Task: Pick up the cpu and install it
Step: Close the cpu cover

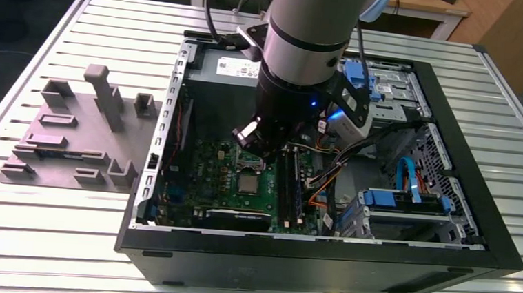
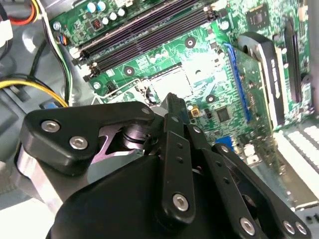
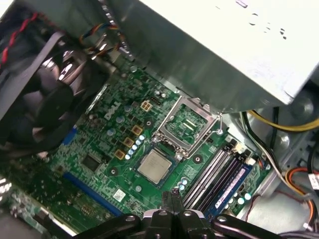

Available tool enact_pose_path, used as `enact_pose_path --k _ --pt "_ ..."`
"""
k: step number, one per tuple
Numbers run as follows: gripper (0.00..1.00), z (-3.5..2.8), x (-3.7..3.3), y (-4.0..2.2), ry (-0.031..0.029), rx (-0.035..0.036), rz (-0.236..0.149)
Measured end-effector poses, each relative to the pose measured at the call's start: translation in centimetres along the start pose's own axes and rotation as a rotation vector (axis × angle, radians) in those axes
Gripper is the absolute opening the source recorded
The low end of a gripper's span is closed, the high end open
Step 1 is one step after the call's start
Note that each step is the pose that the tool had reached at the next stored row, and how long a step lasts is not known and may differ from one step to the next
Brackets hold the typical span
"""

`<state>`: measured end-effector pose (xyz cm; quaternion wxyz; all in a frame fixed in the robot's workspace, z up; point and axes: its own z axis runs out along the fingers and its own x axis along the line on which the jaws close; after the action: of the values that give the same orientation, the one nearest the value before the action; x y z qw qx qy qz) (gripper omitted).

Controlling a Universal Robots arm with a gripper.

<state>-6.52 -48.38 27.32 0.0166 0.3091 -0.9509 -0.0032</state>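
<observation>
Seeing cpu (image 3: pixel 154 166) seated flat on motherboard (image 3: pixel 99 134), load plate (image 3: pixel 168 117) hinged up to leave access; fingers (image 3: pixel 168 201) pressed together, gripping nothing, hanging above it

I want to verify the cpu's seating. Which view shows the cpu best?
The first wrist view: the cpu lies on the motherboard unobstructed, silvery top facing the camera. The exterior view shows it from farther off, just past the gripper. In the second wrist view it is a pale patch just beyond the gripper.

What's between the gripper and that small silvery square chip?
In the first wrist view, just bare green circuit board separates the gripper from the silvery square chip.
</observation>
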Motion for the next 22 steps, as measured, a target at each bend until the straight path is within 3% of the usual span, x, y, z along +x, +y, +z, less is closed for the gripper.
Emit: enact_pose_path --k 15,21,22 --pt "0.11 0.02 -0.07 -0.05 -0.0001 0.0001 -0.011" --pt "0.11 0.17 -0.15 -0.10 -0.0001 0.0004 -0.089" --pt "0.11 0.18 -0.17 -0.13 -0.0034 -0.0036 -0.098"
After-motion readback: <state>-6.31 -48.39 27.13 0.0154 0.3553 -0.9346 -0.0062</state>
